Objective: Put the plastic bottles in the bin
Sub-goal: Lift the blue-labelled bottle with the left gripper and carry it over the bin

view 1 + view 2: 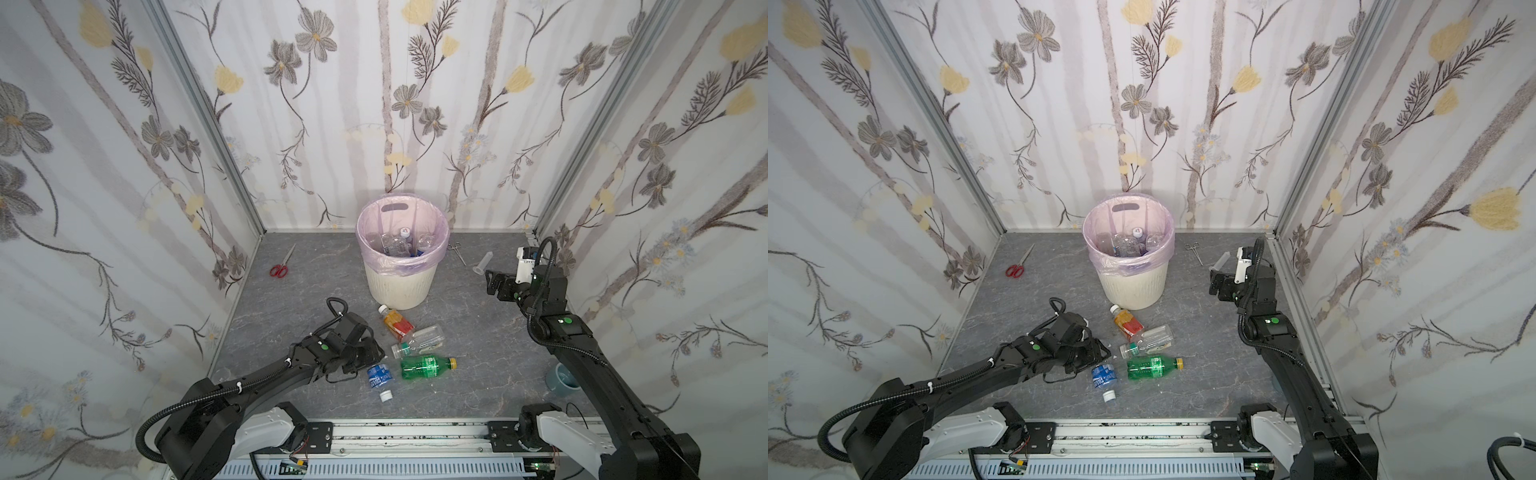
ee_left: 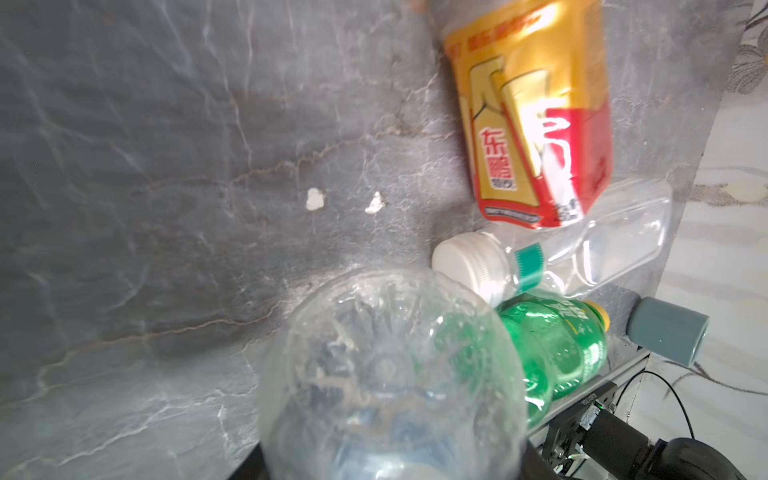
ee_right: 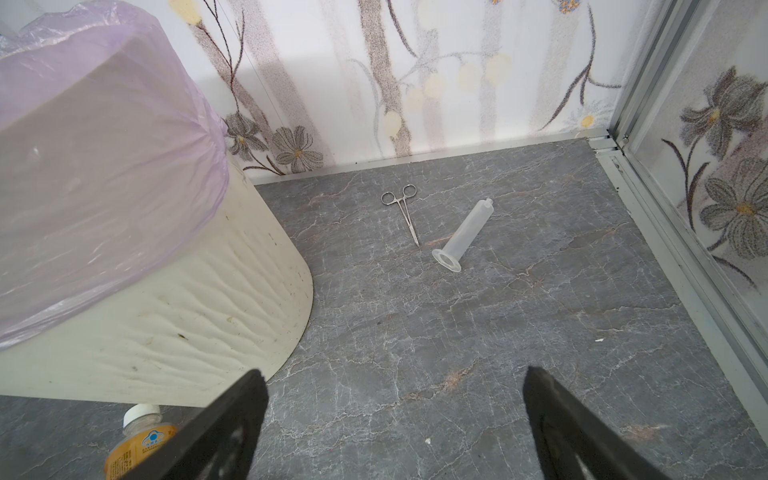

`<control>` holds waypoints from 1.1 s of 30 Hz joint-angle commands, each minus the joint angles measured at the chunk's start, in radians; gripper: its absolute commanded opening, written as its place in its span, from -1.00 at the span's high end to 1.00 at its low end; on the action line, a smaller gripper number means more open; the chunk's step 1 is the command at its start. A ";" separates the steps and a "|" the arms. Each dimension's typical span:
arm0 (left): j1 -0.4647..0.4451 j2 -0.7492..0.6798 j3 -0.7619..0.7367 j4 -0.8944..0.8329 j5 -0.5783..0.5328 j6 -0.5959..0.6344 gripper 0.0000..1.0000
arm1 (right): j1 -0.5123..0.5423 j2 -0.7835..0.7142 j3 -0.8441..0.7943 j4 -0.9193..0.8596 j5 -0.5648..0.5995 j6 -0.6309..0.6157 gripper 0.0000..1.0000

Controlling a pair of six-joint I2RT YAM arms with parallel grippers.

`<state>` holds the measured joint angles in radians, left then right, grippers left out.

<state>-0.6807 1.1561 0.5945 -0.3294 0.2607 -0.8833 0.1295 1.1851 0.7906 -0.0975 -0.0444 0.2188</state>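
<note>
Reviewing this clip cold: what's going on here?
A two-armed robot is filling the bin, which already holds several plastic bottles. The left gripper is down at the base of a blue-label bottle; its jaws are hidden, so no grip is confirmed. An orange bottle, a clear bottle and a green bottle lie beside it. The right gripper hovers open and empty near the bin.

bottles [image 1: 424, 366] lie before the bin [image 1: 399, 286] — scissors [image 1: 282, 262] left.
</note>
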 commanded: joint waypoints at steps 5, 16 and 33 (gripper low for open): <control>0.132 -0.031 0.193 -0.248 0.034 0.282 -0.08 | -0.001 -0.010 -0.001 0.001 0.001 -0.002 -0.93; 0.248 0.095 0.649 -0.451 0.183 0.547 -0.14 | -0.001 -0.029 0.001 -0.018 -0.012 -0.015 -0.94; 0.301 0.325 1.182 -0.412 0.256 0.591 -0.13 | 0.001 -0.083 0.022 -0.067 -0.005 -0.015 -0.94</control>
<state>-0.3820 1.4502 1.7237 -0.7654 0.5274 -0.3172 0.1299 1.1057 0.8009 -0.1642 -0.0452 0.2081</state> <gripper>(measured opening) 0.566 0.968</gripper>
